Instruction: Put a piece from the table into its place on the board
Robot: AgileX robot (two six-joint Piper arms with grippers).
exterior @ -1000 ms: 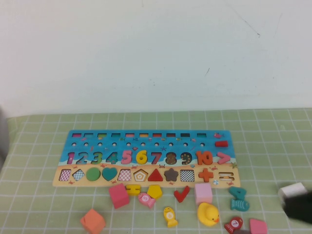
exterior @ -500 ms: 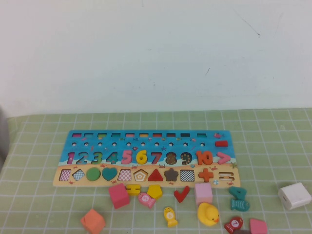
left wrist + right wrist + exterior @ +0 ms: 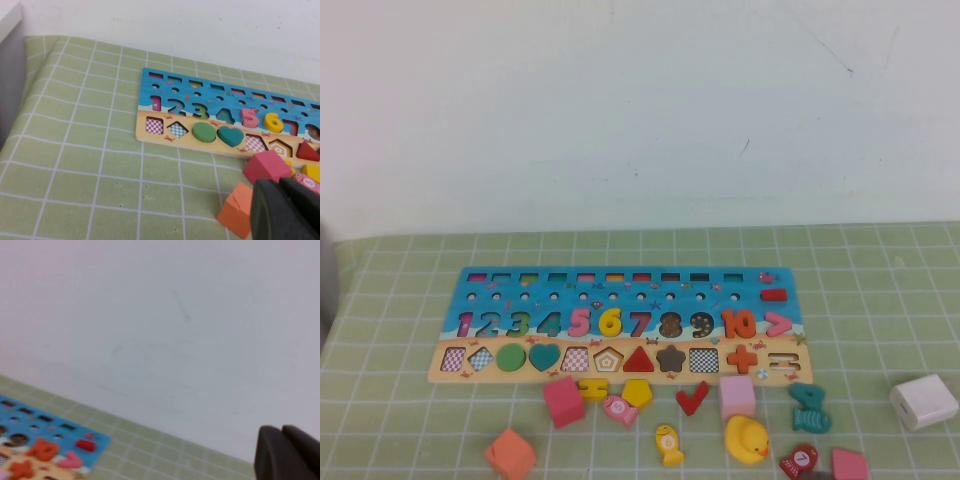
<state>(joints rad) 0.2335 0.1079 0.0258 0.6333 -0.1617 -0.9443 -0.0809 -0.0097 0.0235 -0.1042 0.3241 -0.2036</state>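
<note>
The board (image 3: 620, 322) lies flat on the green checked cloth, with its blue numeral row above a tan strip of shapes. The piece, a yellow "6" (image 3: 610, 322), sits in the numeral row between the pink 5 and the red 7, and the left wrist view shows it there too (image 3: 273, 120). Neither arm appears in the high view. My left gripper (image 3: 280, 187) is shut and empty, raised in front of the orange cube (image 3: 239, 210) near the board's left half. My right gripper (image 3: 281, 432) is shut and empty, raised and facing the white wall beyond the board's right end (image 3: 50, 450).
Loose pieces lie in front of the board: a pink cube (image 3: 563, 401), an orange cube (image 3: 510, 453), a yellow pentagon (image 3: 638, 392), a red check mark (image 3: 692, 398), a pale pink cube (image 3: 738, 396) and a yellow duck (image 3: 747, 438). A white block (image 3: 923, 401) sits at the right.
The right arm, seen a second ago at the lower right edge beside the white block, has pulled out of the high view. The board and pieces have not moved.
</note>
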